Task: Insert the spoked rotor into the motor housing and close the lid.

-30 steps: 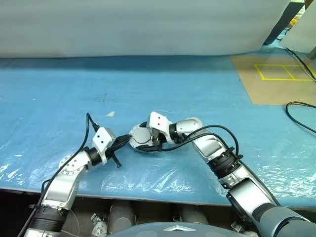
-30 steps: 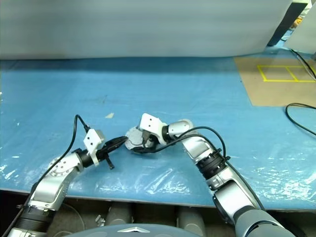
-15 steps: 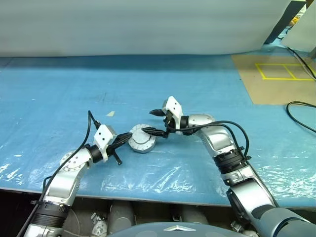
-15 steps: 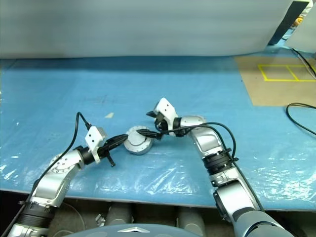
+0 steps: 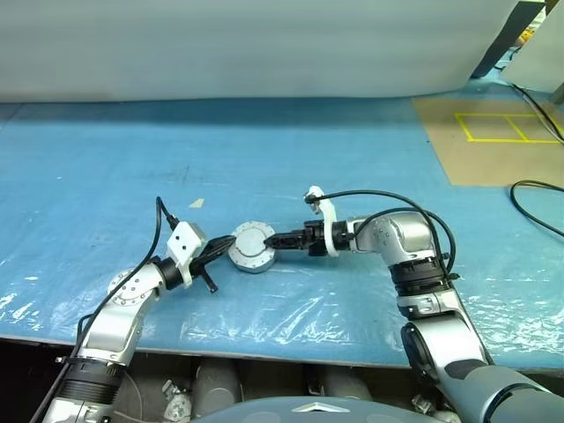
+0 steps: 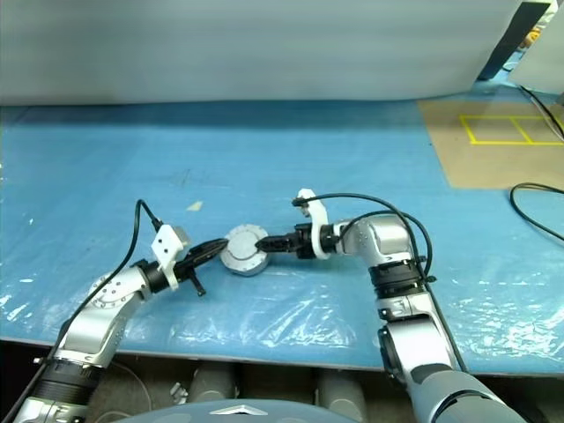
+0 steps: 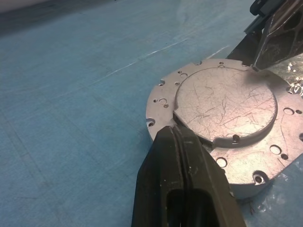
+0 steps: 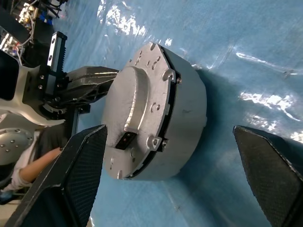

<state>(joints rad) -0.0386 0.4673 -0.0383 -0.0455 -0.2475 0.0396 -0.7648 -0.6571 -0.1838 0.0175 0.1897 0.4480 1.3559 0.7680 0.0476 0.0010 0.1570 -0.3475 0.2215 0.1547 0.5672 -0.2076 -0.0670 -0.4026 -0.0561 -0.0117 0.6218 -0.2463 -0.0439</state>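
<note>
The lid (image 5: 252, 242), plain grey face up, sits closed on the round silver motor housing (image 8: 187, 109) on the blue table. The spoked rotor is hidden. My left gripper (image 5: 231, 243) is shut, and its tips (image 7: 173, 132) touch the lid's rim on the left. My right gripper (image 5: 274, 240) is open and empty. It points at the unit from the right, with its wide-spread fingers (image 8: 80, 170) flanking the housing without touching it.
Wrinkled clear film (image 5: 291, 313) covers the table's front edge. A brown board with yellow tape lines (image 5: 498, 141) lies at the far right, with a black cable (image 5: 538, 207) beside it. A small pale scrap (image 5: 197, 204) lies left of centre.
My right gripper has come off the top of the lid, rolled over and drawn back to the right, staying open. The left gripper and the unit have not moved.
</note>
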